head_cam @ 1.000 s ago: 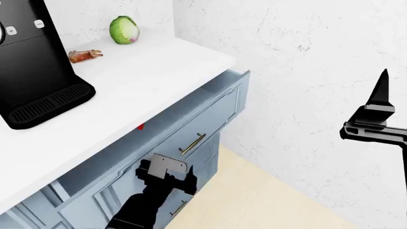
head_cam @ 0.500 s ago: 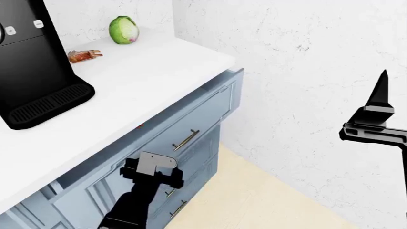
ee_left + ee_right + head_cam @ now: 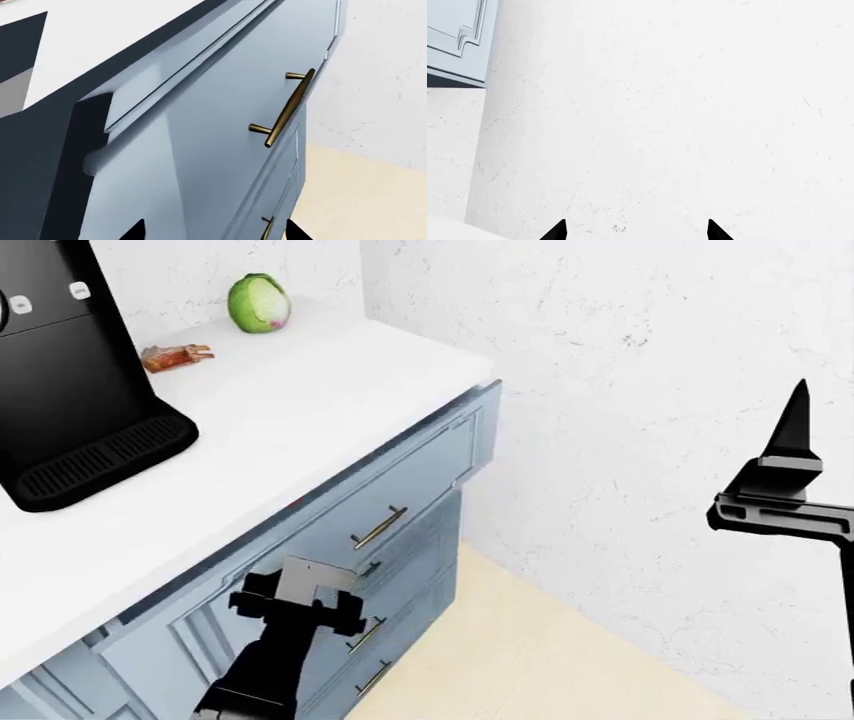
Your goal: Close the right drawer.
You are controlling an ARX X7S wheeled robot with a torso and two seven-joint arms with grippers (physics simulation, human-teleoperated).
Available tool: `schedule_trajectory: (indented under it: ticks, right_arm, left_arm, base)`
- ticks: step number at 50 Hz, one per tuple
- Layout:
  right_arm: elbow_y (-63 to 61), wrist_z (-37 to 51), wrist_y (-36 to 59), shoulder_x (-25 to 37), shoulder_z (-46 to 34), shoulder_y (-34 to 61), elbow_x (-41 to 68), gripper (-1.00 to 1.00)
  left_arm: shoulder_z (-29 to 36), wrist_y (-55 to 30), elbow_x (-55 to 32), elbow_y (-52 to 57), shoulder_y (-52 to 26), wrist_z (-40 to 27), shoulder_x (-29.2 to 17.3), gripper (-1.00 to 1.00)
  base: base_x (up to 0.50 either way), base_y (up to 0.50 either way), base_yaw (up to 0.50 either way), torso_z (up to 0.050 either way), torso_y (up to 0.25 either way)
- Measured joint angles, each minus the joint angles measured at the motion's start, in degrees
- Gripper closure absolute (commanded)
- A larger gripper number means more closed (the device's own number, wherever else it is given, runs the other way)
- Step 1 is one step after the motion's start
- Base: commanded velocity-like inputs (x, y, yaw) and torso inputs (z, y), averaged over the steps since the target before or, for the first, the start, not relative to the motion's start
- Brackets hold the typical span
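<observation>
The right drawer [image 3: 424,472] sits under the white counter, pulled out by only a narrow dark gap. Its slim brass handle [image 3: 379,527] also shows in the left wrist view as a brass handle [image 3: 283,107] on the drawer front [image 3: 220,125]. My left gripper [image 3: 304,592] is against the drawer front, left of the handle. In the wrist view the left gripper [image 3: 213,232] is open, with only the panel between its tips. My right gripper [image 3: 787,480] hangs far right near the wall; the right wrist view shows this gripper [image 3: 635,231] open and empty, facing white wall.
A black coffee machine [image 3: 67,370], a green vegetable [image 3: 259,302] and a small brown item [image 3: 176,357] stand on the counter [image 3: 320,390]. Lower drawers [image 3: 407,610] sit beneath. A white wall [image 3: 627,440] closes the right side above the beige floor [image 3: 534,660].
The drawer has slid inward toward the cabinet, from well open to partly open. My left gripper moved in with its front. The right arm stayed still.
</observation>
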Motion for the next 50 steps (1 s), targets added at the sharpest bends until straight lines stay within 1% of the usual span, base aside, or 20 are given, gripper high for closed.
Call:
schedule_trajectory:
  ticks: [18, 31, 41, 50]
  right_arm:
    - [-0.6, 0.17, 0.29, 0.34, 0.35, -0.05, 0.07, -1.0]
    - [-0.86, 0.49, 0.03, 0.53, 0.34, -0.53, -0.38, -1.0]
    - [-1.27, 0.82, 0.09, 0.72, 0.42, -0.75, -0.62, -1.0]
    - [-1.96, 1.14, 0.35, 1.14, 0.55, -0.84, -0.81, -1.0]
  left_arm:
    - [-1.5, -3.42, 2.13, -0.42, 0.18, -9.11, -1.63, -1.0]
    - [0.42, -8.95, 3.36, -0.65, 0.07, -17.14, -3.04, -1.0]
    - [1.75, -13.33, 2.72, -0.59, -0.31, -20.73, -3.68, -1.0]
    - [1.64, -16.03, 1.9, -0.61, -0.53, -23.87, -3.99, -1.0]
  base:
    - [0.0, 0.0, 0.0, 0.0, 0.0]
    - [0.0, 0.0, 0.0, 0.0, 0.0]
    - [0.0, 0.0, 0.0, 0.0, 0.0]
    - [0.0, 0.0, 0.0, 0.0, 0.0]
